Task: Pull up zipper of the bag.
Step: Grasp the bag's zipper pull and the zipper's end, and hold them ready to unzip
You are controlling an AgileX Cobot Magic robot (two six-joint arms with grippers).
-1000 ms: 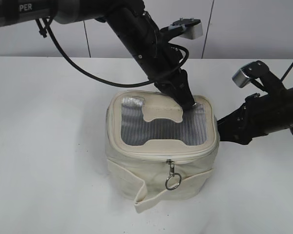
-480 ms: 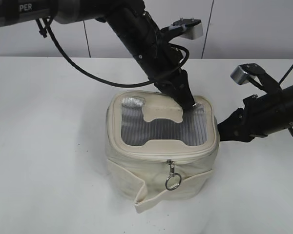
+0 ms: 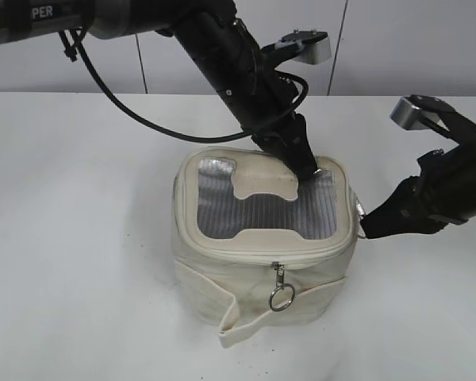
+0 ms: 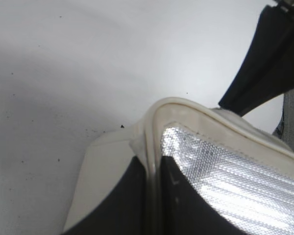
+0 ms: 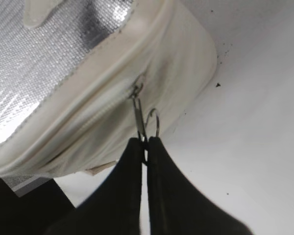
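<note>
The boxy cream bag (image 3: 262, 274) with its grey mesh top panel (image 3: 262, 210) stands mid-table. My left gripper (image 3: 308, 168) is shut on the bag's far top rim (image 4: 154, 147), pinching the cream edge. My right gripper (image 3: 365, 230) is shut on a silver zipper pull (image 5: 138, 120) at the bag's right side, with the pull drawn taut away from the zip track (image 5: 100, 110). Its ring (image 5: 153, 122) shows beside the fingertips (image 5: 145, 147). A second silver pull with a ring (image 3: 280, 290) hangs loose on the bag's front face.
A loose cream strap (image 3: 238, 317) droops at the bag's front bottom. The white table (image 3: 79, 238) lies all around the bag. A pale wall with seams (image 3: 143, 63) runs behind.
My right arm has moved to the right and away from the bag, drawing the side zipper pull outward. The left arm and the bag have stayed in place.
</note>
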